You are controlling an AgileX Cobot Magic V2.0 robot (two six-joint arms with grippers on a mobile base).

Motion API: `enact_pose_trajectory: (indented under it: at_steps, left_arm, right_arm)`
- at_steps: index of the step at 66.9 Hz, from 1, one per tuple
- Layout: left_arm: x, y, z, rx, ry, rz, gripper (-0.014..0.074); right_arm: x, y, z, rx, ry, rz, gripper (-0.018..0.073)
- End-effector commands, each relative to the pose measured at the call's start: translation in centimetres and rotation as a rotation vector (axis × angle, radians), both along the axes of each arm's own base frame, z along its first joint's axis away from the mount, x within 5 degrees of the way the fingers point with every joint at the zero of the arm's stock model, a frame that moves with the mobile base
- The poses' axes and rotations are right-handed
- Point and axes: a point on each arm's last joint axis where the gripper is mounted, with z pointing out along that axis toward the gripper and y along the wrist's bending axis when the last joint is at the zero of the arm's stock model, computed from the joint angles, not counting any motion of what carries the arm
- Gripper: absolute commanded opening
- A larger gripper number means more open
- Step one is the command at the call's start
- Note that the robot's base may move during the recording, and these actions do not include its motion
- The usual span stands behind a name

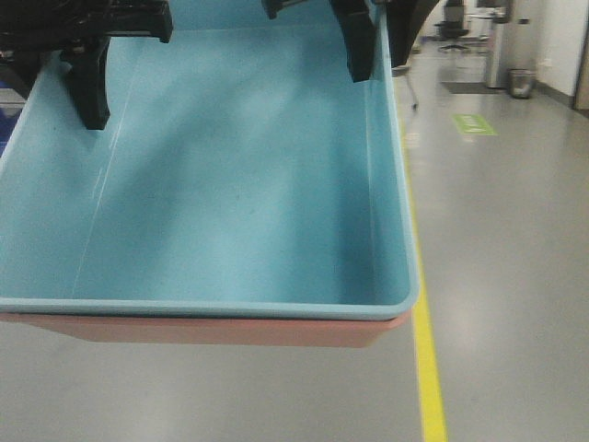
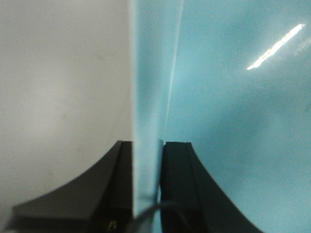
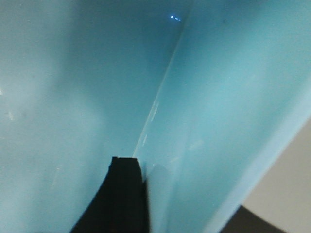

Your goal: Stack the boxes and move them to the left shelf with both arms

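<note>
The light blue box [image 1: 221, 184] sits nested inside the salmon pink box [image 1: 230, 330], of which only a strip shows under the blue rim. Both hang above the floor. My left gripper [image 1: 51, 101] is shut on the stack's left wall, one finger inside the blue box and one outside. In the left wrist view the blue wall [image 2: 146, 97] is pinched in the left gripper [image 2: 146, 145]. My right gripper [image 1: 382, 64] clamps the right wall the same way; in its wrist view the right gripper [image 3: 184, 187] straddles the blue wall [image 3: 209, 145]. The left shelf is out of view.
Grey floor lies below, with a yellow line [image 1: 428, 368] running along the right of the boxes and a green floor marking [image 1: 474, 124] farther off. A waste bin [image 1: 522, 83] and an office chair [image 1: 453, 32] stand at the far right. A dark blue object [image 1: 7, 110] shows at the left edge.
</note>
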Motion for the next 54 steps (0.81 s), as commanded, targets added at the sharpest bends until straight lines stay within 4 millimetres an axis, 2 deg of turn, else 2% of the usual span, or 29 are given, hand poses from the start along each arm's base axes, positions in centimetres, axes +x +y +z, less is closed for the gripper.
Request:
enact_pose_trajectory:
  at_steps: [1, 54]
  left_arm:
    - [-0.23, -2.60, 4.72, -0.278, -0.230, -0.066, -0.0010]
    - [-0.21, -2.61, 4.70, -0.278, -0.230, -0.066, -0.0010]
  right_arm:
    - [-1.44, 2.42, 3.99, 0.254, -0.135, 0.144, 0.0055]
    - [-1.44, 2.39, 3.97, 0.249, -0.133, 0.143, 0.0055]
